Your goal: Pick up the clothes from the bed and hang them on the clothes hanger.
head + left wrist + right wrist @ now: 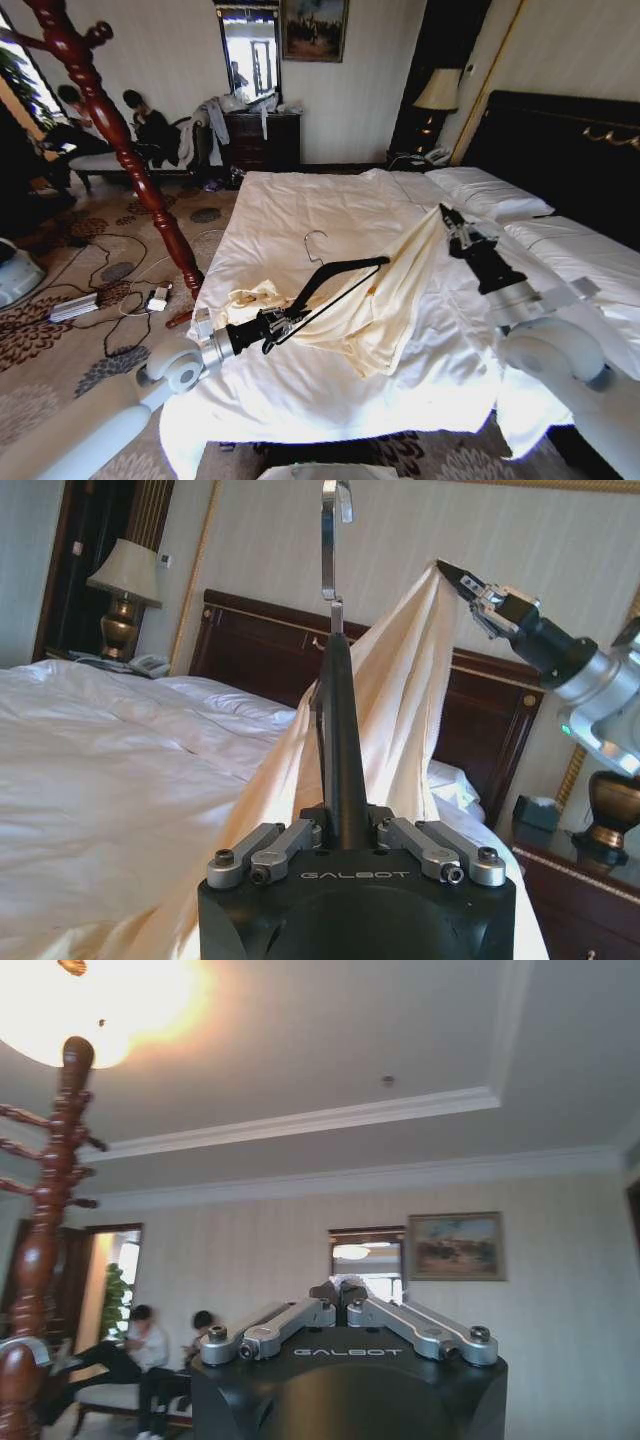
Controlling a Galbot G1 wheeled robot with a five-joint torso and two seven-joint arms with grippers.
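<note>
The left gripper [283, 319], jaws closed on one arm of the clothes hanger [335, 280], angles it toward the clothes [385, 295], which the right gripper [446, 213] pinches aloft above the bed [300, 215] for threading.

Blown-out ceiling lamp [70, 1005] glare upper left, daylight-bright white bed [330, 330], bowed head-view edges, blurred seated figures.
</note>
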